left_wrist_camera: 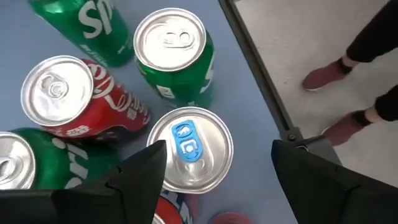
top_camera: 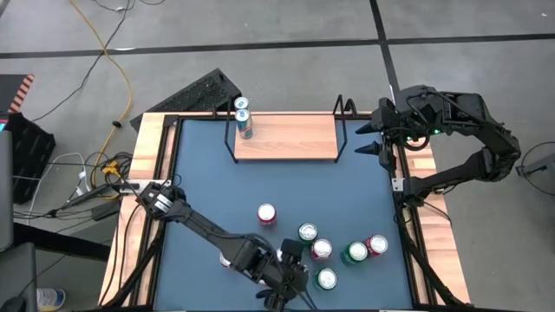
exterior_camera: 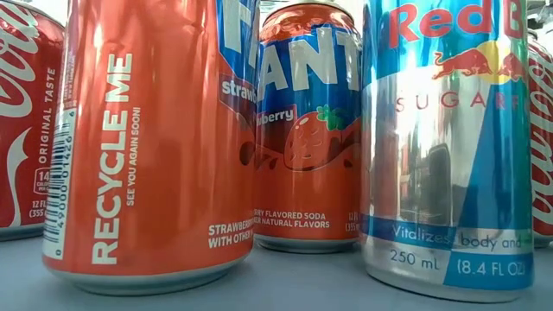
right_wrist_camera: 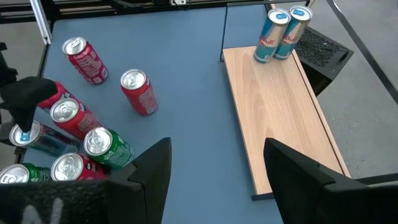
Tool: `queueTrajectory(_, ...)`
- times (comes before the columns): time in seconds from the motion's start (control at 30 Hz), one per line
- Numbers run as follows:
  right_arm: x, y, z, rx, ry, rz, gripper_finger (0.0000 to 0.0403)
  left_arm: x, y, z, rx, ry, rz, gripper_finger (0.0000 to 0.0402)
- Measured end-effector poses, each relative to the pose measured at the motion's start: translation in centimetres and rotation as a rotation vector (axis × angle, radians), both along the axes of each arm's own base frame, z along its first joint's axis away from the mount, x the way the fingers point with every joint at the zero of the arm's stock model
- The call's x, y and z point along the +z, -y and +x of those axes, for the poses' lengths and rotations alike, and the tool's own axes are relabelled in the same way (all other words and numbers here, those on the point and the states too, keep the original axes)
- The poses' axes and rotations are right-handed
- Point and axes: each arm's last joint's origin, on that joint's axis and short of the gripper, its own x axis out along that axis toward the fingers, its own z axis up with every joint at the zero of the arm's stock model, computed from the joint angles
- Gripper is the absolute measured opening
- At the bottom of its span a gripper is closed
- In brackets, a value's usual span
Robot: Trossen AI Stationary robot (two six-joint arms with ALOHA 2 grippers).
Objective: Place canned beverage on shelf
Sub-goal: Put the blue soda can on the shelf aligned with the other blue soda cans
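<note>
The left arm stretches low across the high view, from the table's left edge down to the bottom centre, and its left gripper [top_camera: 295, 276] hangs over the can cluster there. In the left wrist view its two dark fingers [left_wrist_camera: 140, 171] are spread wide on either side of a silver-topped can with a blue tab [left_wrist_camera: 189, 149], with a clear gap on the right side, so the grip is not closed on it. It holds nothing.

Over at the upper right of the high view, the right arm is folded back at the table's corner, with the right gripper [top_camera: 371, 139] parked just off the shelf's right end. The right wrist view shows its fingers [right_wrist_camera: 152, 171] well apart and empty, looking down over the shelf [right_wrist_camera: 280, 118].

The shelf sits at the top centre of the high view, a light-wood board with black wire ends. On its left end stand two slim blue-and-silver cans [top_camera: 243, 117], touching each other.

On the blue table [top_camera: 208, 182] in the high view there are several loose cans: one red can [top_camera: 267, 214] standing alone mid-table, and more bunched at the lower right, among them a green can [top_camera: 355, 253], a red one [top_camera: 376, 245], and the blue-tab can under the left gripper.

The low view is filled with cans up close: Fanta strawberry [exterior_camera: 307, 130], a Red Bull sugar-free [exterior_camera: 449, 138], and Coca-Cola at the edges.

A person's dark trouser legs and reddish shoes [left_wrist_camera: 326, 76] show beyond the table in the left wrist view.
</note>
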Motion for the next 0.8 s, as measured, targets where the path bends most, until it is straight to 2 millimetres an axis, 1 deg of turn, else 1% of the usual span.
queueTrajectory(0.27, 0.00, 0.00, 0.00, 0.000, 0.000, 0.000, 0.0240, 0.10, -0.52, 0.29, 0.041, 0.013, 0.013, 0.0308)
queueTrajectory(0.53, -0.01, 0.01, 0.04, 0.000, -0.001, 0.000, 0.0240, -0.11, -0.44, 0.46, 0.090, 0.004, -0.052, 0.0307)
queueTrajectory(0.67, -0.02, 0.01, 0.04, 0.000, -0.001, 0.000, 0.0240, -0.50, -0.38, 0.62, 0.098, 0.014, -0.052, 0.0307)
queueTrajectory(0.8, -0.01, 0.01, 0.04, 0.000, -0.001, 0.000, 0.0240, -0.46, -0.44, 0.68, 0.116, 0.030, -0.036, 0.0307)
